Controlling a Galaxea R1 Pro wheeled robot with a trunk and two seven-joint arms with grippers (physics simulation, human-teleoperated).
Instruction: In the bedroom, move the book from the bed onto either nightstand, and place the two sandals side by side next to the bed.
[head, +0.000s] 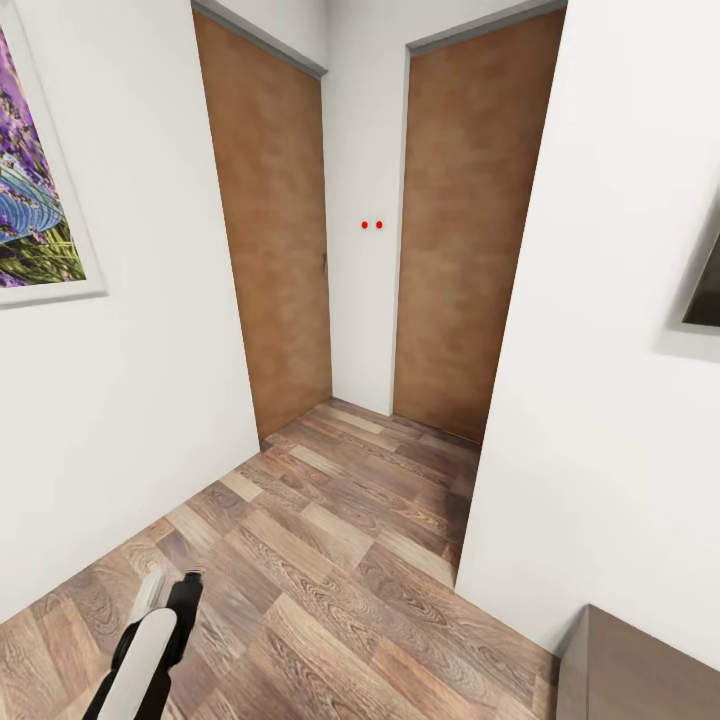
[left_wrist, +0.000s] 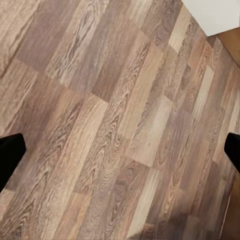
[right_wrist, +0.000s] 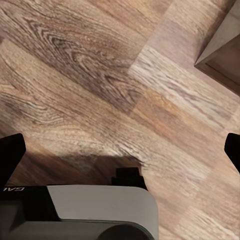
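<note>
Head view: a narrow corner of the bedroom, with two brown wooden doors (head: 272, 230) (head: 470, 230) set at an angle in white walls (head: 130, 400) above a wood-plank floor (head: 330, 560). Two small red dots (head: 371, 225) sit on the wall strip between the doors; what they are cannot be made out. At the left edge hangs a lavender picture (head: 30, 200), cut off by the frame. At the right edge a dark-framed panel (head: 705, 280) is mostly cropped, and a brown cabinet corner (head: 640, 670) enters at the lower right — too little shows to identify it. The left arm (head: 150, 650) rises from the bottom edge, its lower part cut off.

Left wrist view: the left gripper (left_wrist: 120, 152) hangs over bare floor planks, its dark fingertips (left_wrist: 10, 155) far apart at opposite edges — the claw is spread wide, holding nothing.

Right wrist view: the right gripper (right_wrist: 120, 147) likewise stands wide apart and empty over the floor, above part of the robot's grey body (right_wrist: 95, 212); a furniture corner (right_wrist: 222, 55) is clipped at the edge.
</note>
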